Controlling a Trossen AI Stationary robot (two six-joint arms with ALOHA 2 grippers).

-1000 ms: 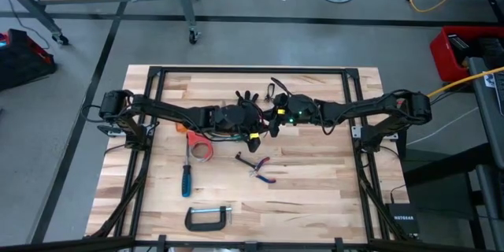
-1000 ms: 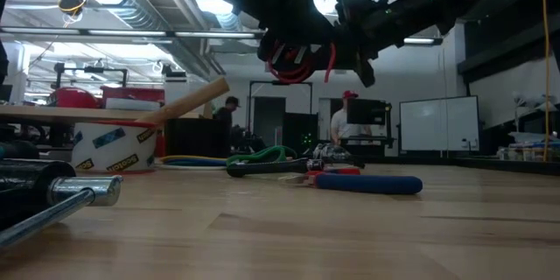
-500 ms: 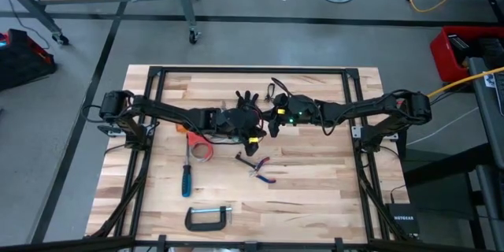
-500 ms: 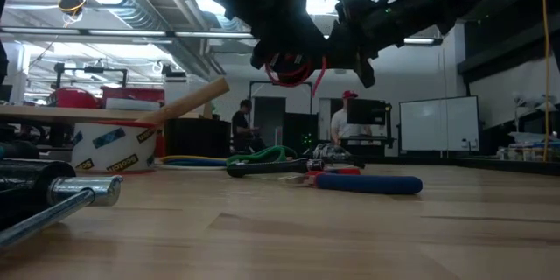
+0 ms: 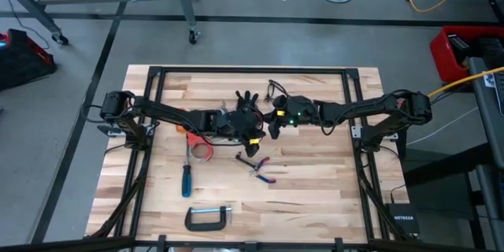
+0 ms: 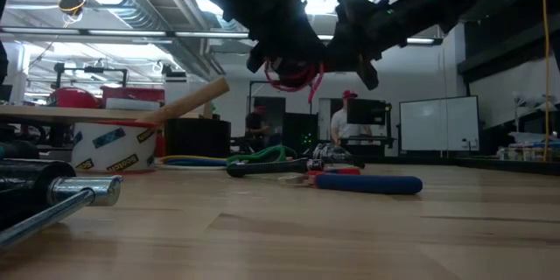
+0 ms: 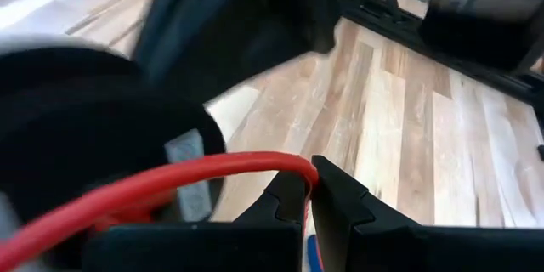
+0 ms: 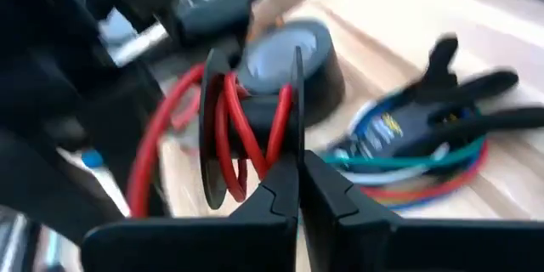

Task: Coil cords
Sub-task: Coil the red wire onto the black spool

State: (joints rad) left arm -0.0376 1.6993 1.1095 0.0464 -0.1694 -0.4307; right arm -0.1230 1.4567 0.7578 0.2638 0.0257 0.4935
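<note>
Nearest the low camera, at the lower left of that frame, a metal clamp (image 6: 52, 194) lies on the table (image 6: 289, 236), with a tape roll (image 6: 114, 147) behind it and blue-handled pliers (image 6: 367, 183) right of centre; none of these is part of the job. Above them, at the top centre of the low frame, the two arms meet well clear of the wood, and a small bundle of red cord (image 6: 293, 72) hangs between them, one red end trailing down. In the left wrist picture the left gripper (image 7: 309, 189) has its fingers pressed together on a single red strand that arcs in from the lower left. In the right wrist picture the right gripper (image 8: 297, 163) is likewise closed, pinching the rim of a black spool with several turns of red cord wound on it. In the high view the grippers sit nearly touching at the frame's centre, over the middle of the table. Judging from this, the coiling of this cord is well under way: several turns are formed, but a free length remains to be wound in and the coil has not been set down. Whether a second cord awaits, I cannot tell. Farther off, in the room beyond, people (image 6: 343, 122) stand near a whiteboard.
</note>
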